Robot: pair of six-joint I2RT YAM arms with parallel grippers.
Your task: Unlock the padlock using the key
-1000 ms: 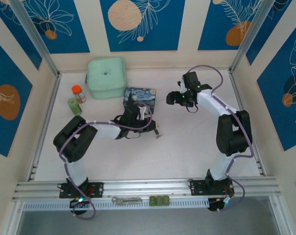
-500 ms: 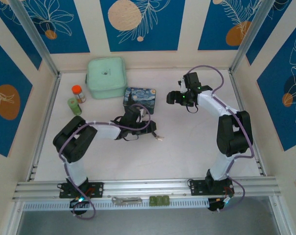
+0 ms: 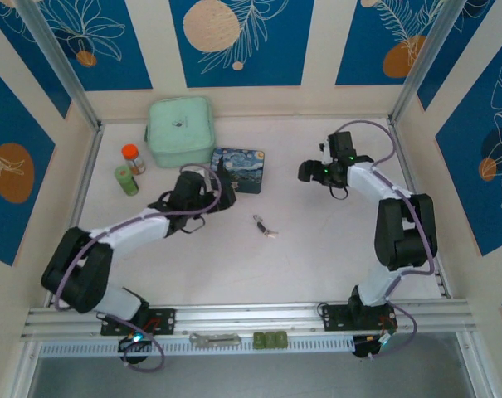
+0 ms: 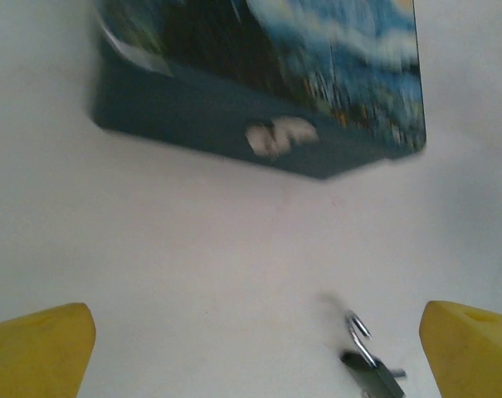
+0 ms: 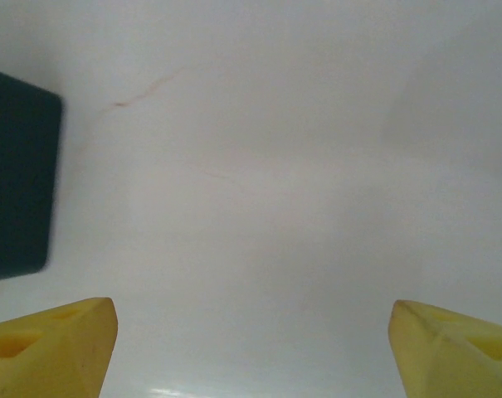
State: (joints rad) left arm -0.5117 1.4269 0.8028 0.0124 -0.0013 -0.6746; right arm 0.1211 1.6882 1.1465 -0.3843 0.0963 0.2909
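We see the padlock [image 3: 265, 225] lying by itself on the white counter [image 3: 317, 257], near the middle. Nothing touches it. It sits at about 5 o'clock from the painted tin box [image 3: 238, 168], a little way off.

The left fingers [image 4: 255, 336] are spread wide open and hold nothing. From above, they are just beside the tin box, at about 8 o'clock from it. In the left wrist view the padlock shows low down at 5 o'clock, between the two yellow tips but closer to the right one. It is blurry there, so we cannot pick out the key.

The right fingers [image 5: 252, 332] are wide open too, with only bare counter between them. From above, they are at 3 o'clock from the tin box, well apart from the padlock.

A pale green box [image 3: 180, 131] stands at 11 o'clock from the tin box.
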